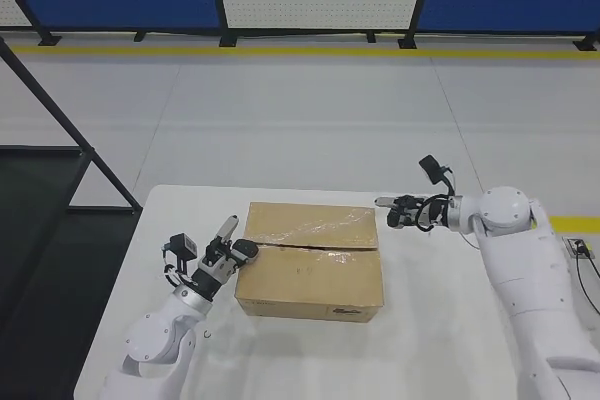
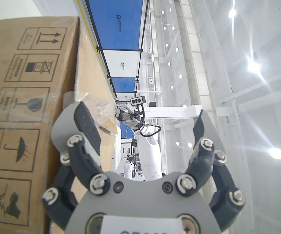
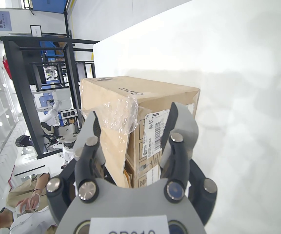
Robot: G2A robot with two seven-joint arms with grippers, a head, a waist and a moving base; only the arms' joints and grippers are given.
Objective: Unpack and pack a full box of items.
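Fingers [image 2: 86, 127] spread on left gripper [image 2: 141, 110] and right gripper [image 3: 134, 110], at opposite ends of taped, shut box [image 1: 310, 265].

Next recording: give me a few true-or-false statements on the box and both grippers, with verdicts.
The cardboard box stands on the white table. True.
Its top flaps stand wide open. False: they lie folded down over the top.
The left gripper is open at one end of the box. True.
The right gripper holds an item from the box. False: it is open and empty at the box's other end.
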